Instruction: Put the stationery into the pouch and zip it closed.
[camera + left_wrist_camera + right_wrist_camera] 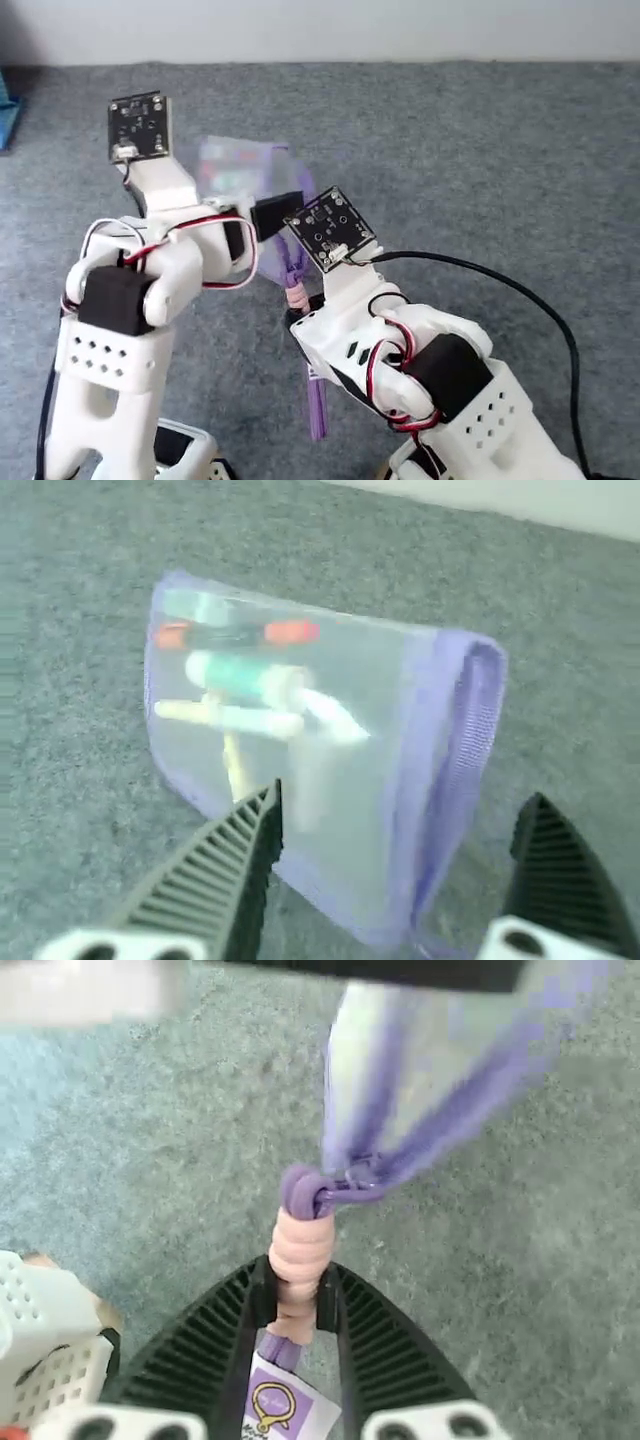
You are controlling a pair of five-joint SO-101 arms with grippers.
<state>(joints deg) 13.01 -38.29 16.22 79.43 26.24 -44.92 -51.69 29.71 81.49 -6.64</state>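
Pink zipper pull (300,1230) sits clenched in the right hand (297,1268), tied to the purple-edged pouch (330,770) hanging above the grey tabletop (480,150), with the stationery (240,680) already inside. Left hand (402,798) is spread wide around the pouch's near edge, gripping nothing. Unbraced, the pouch would likely drag along with any tug, leaving the zip unclosed, or the pull might slip free.

The translucent purple pouch (240,168), white left arm (170,262) and white right arm (410,345) crowd the middle; bare grey felt surface (520,170) lies open rightward.
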